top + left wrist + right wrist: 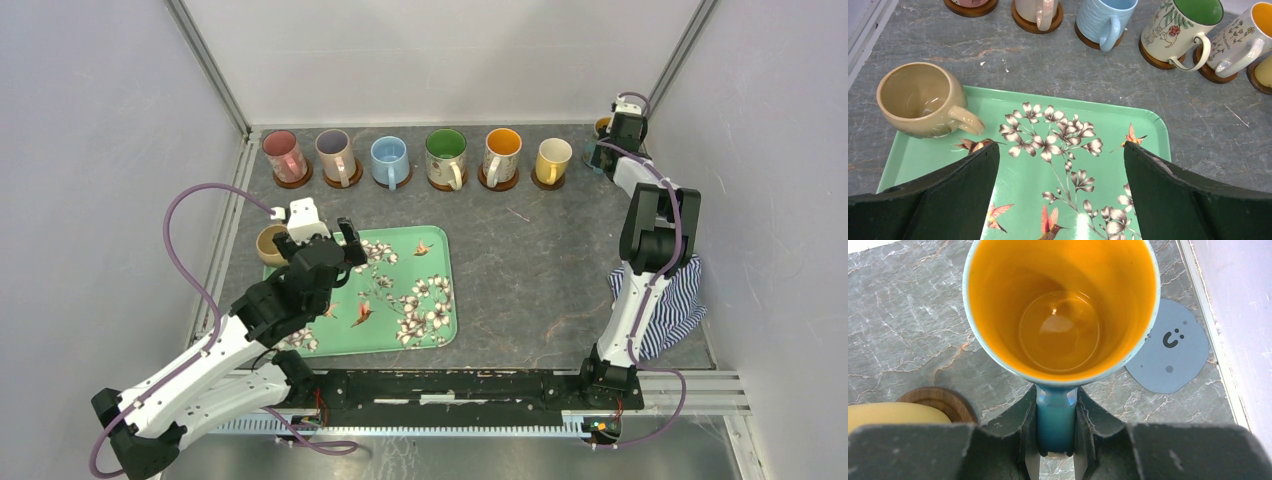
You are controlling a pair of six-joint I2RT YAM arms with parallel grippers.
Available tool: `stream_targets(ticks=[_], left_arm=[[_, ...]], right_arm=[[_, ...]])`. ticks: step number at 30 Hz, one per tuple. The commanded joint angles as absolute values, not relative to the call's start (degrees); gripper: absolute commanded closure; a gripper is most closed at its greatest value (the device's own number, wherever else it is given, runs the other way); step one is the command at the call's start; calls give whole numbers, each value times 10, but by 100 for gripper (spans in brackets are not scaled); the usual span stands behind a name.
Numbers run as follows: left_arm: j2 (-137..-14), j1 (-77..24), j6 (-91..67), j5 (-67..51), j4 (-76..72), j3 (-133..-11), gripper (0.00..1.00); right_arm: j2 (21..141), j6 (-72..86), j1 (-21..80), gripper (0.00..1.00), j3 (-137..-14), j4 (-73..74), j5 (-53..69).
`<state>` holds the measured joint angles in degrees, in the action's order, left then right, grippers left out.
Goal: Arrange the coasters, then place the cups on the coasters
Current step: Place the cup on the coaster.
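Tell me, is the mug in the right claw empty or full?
Empty: the mug shows a bare orange bottom, with no liquid inside.

Green floral tray [395, 262] on grey marbled table [540, 270], blue-striped cloth [668, 310] at its right edge

Six cups seated, two not.
Far row: pink cup [283, 155], lilac cup [335, 155], light blue cup [389, 160], green cup [446, 156], orange cup [502, 154], yellow cup [552, 159], each upright on a brown wooden coaster [293, 183]. The tan cup [272, 243] sits at the tray's [440, 270] far-left corner. My right jaws pinch the teal cup's [1060, 315] handle, far right, beside the blue-grey coaster [1178, 360].
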<state>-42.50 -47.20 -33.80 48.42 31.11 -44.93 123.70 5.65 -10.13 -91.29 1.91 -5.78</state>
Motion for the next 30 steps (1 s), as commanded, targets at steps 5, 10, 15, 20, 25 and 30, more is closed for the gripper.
stream_targets(ticks=[5,10,15,20,25,30], left_arm=[[-426,-467,-319,499,290,-451,0],[-426,-466,-319,497,290,-451,0],[-423,-466,-319,496,290,-450,0],[-422,-465,-319,496,290,-450,0],[-420,-464,-320,495,290,-451,0],[-417,-464,-320,493,290,-451,0]], right_arm=[[1222,46,-99,93,-952,-43,-68],[1221,48,-99,76,-948,-40,-59],[1219,53,-99,55,-948,-37,-50],[1212,58,-99,41,-944,-29,-52],[1197,72,-99,26,-936,-13,-63],[1172,88,-99,4,-920,13,-86]])
